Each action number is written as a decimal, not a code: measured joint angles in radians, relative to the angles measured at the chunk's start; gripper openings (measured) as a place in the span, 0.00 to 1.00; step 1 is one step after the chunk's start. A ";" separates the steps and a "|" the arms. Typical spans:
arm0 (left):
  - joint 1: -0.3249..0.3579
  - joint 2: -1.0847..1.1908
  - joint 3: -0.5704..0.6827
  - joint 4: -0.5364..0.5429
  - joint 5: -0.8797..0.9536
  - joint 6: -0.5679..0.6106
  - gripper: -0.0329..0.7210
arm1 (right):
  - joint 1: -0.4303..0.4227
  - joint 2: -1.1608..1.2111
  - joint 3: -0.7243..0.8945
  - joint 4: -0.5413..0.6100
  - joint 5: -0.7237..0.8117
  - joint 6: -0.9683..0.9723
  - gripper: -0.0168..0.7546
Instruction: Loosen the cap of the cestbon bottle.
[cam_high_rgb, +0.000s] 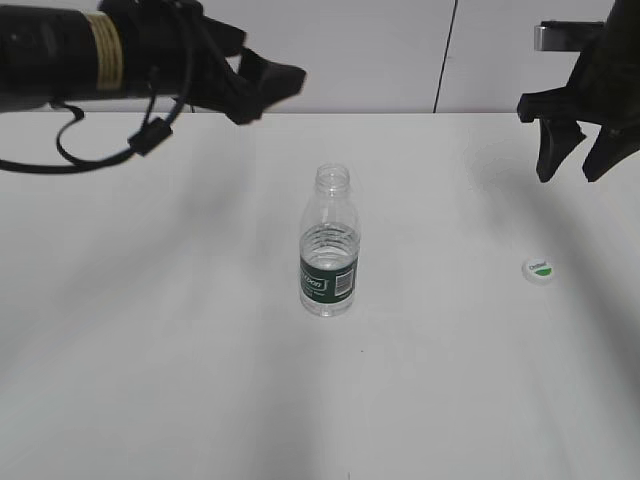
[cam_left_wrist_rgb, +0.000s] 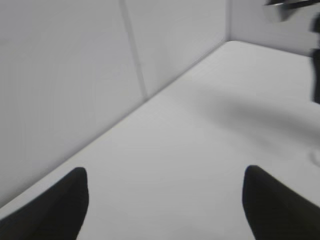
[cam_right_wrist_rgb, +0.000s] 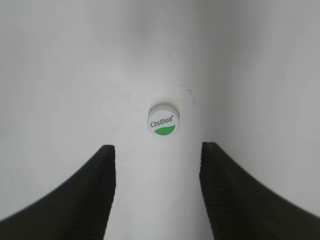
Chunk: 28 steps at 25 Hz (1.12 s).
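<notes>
Overhead, right tool (cam_right_wrist_rgb: 157, 192) agape, empty, above cap (cam_right_wrist_rgb: 163, 122).

1. The black left arm (cam_high_rgb: 100, 50) is cut off by the upper left edge of the exterior view.
2. The small round white plastic cap (cam_high_rgb: 539, 269), lower right there, carries dark lettering too small to read.
3. The black ribbed fingers (cam_right_wrist_rgb: 235, 195) in the right wrist view run off its bottom edge.

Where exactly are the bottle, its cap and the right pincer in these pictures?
bottle (cam_high_rgb: 329, 275): exterior view, on its green label band.
cap (cam_right_wrist_rgb: 163, 122): right wrist view, on its printed top.
right pincer (cam_right_wrist_rgb: 157, 172): right wrist view, in the gap midway between its dark fingertips.
</notes>
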 joint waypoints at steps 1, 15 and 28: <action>0.000 -0.034 0.000 -0.025 0.077 0.000 0.79 | 0.000 -0.005 -0.007 0.000 0.001 0.000 0.56; 0.000 -0.219 0.000 -0.429 1.001 0.088 0.79 | 0.000 -0.119 -0.049 0.025 0.005 0.000 0.56; 0.078 -0.148 -0.219 -1.001 1.452 0.534 0.78 | 0.000 -0.197 -0.048 -0.001 0.006 0.000 0.56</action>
